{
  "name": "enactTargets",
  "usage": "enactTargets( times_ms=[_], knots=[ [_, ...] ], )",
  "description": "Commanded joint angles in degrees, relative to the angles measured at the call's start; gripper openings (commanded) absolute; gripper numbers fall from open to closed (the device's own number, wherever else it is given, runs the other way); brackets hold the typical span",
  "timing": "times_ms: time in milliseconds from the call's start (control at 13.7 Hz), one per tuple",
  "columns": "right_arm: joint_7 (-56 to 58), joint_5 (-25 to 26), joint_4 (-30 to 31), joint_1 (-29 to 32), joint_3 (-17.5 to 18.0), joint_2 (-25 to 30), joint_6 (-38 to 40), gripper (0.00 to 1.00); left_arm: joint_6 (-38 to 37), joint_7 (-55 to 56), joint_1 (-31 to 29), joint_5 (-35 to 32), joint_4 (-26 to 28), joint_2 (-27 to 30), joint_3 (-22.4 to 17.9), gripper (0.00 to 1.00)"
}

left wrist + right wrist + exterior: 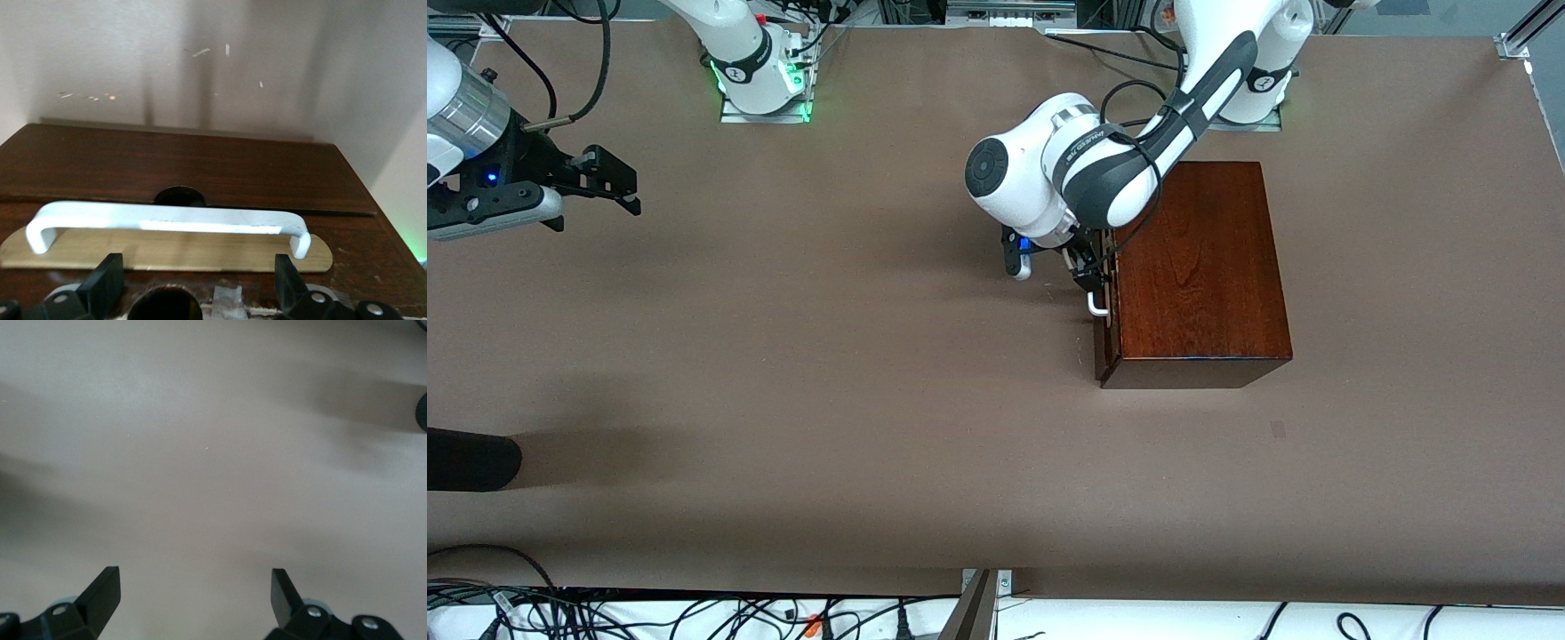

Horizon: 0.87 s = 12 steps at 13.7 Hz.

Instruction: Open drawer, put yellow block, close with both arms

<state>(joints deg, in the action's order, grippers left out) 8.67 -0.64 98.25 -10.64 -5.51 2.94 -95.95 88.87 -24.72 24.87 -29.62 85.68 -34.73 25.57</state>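
Reaching down from its base at the table's top edge, elbow bent, wrist turned toward the drawer front, left gripper (193,287) spread wide with black fingers (103,283) both standing on the same side of the white bar handle (167,219), close to it but not clamped on it. Handle smooth, rounded, U-shaped, mounted on a pale oblong plate (167,252) against the dark reddish-brown drawer front (373,247). Drawer (1108,293) closed, or very nearly so, inside a glossy mahogany-coloured box (1199,267) with visible wood grain, rectangular, sitting toward the left arm's end of the table. Left arm's (1103,169) white shell and dark grey joint band hanging over the box's edge, black cable looping along it. Waiting high over the bare table at its own end, right gripper (193,600) also spread wide, black wedge-shaped fingertips (103,590) apart with nothing between them, seen from the front as a black hand (600,182) on a silver wrist. Matte brown table surface (871,373), flat and felt-like, soft shadows across it. Yellow block not visible in any view.
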Motion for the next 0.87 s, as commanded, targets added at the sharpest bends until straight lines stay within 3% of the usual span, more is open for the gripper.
enactTargets(
  times_ms=[0, 219, 510, 801],
  knots=[
    [-0.6, -1.0, -1.0, 0.2, 0.2, -0.2, 0.7, 1.0, -0.7, 7.6, 2.5, -1.1, -3.7, 1.6, 0.3, 1.0],
    [-0.5, -0.9, -1.0, 0.2, 0.3, -0.1, 0.9, 1.0, -0.9, 29.4, 5.7, -0.4, -7.5, 2.2, 0.6, 1.0],
    [-0.5, -0.9, -1.0, 0.0, 0.6, 0.1, 1.7, 1.0, -2.5, 54.4, 5.6, 7.2, -9.0, 9.6, 0.4, 1.0],
    [-0.6, -0.9, -1.0, 0.1, 0.6, 0.2, 2.5, 1.0, -5.3, 81.6, -2.2, 16.5, -9.0, 17.6, 0.0, 1.0]
  ],
)
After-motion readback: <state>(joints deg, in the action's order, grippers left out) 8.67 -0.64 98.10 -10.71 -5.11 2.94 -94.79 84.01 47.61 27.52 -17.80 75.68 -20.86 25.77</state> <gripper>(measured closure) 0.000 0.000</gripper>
